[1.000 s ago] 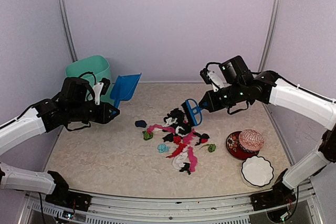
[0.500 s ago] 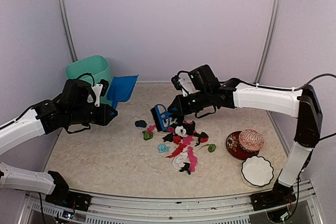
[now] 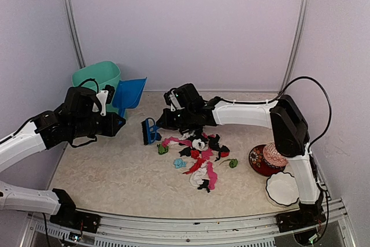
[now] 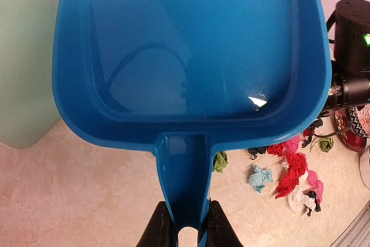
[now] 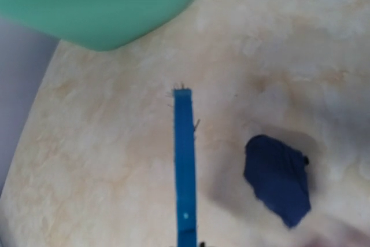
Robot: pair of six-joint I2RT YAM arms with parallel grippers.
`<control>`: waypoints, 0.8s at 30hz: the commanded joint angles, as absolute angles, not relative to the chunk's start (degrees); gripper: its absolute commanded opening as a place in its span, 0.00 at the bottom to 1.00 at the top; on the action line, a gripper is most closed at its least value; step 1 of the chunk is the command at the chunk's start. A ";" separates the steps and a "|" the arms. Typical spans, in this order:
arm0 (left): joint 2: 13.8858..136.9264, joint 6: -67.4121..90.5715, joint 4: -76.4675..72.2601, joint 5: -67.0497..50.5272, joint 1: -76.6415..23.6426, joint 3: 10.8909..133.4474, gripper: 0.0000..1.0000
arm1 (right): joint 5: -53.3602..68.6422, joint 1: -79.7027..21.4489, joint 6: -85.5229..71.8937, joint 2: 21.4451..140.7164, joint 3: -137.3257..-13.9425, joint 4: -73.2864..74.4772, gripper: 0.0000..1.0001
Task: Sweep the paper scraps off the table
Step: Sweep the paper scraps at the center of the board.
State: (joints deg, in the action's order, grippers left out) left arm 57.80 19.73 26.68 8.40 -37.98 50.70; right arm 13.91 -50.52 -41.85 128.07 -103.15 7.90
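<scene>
By the bench's far-left corner stands a pale green plastic bin (image 3: 97,78). In front of it the left end effector (image 4: 182,231) is clamped on the handle of a blue plastic dustpan (image 4: 191,56), which is tilted and apparently lifted off the beige marbled bench (image 3: 104,169). Further right, the right end effector (image 3: 166,122) grips a blue hand brush (image 3: 150,131), low over the bench beside a navy scrap (image 5: 276,186). The crumpled paper scraps (image 3: 199,154) — black, pink, red, white, green, teal — lie heaped mid-bench, apart from the pan. They look feather-light, soft and apt to scatter — better pushed low with the bristles than pinched. Near the right edge sit a red-patterned bowl with ball (image 3: 270,157) and a white scalloped bowl (image 3: 283,188).
</scene>
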 commanded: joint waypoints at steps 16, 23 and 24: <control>57.77 20.04 27.29 9.60 -38.91 50.09 0.00 | 10.47 -46.29 -48.07 122.55 -86.61 5.25 0.00; 58.56 20.06 27.33 9.59 -39.43 50.06 0.00 | 8.42 -44.01 -46.67 112.37 -75.81 4.76 0.00; 58.73 19.98 27.41 9.58 -39.64 50.14 0.00 | 8.27 -43.77 -46.20 110.93 -74.82 4.87 0.00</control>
State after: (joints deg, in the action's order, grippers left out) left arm 58.22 19.73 27.16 9.32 -38.76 50.70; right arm 11.40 -44.80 -48.49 116.36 -78.81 3.16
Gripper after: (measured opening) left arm 0.154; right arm 0.041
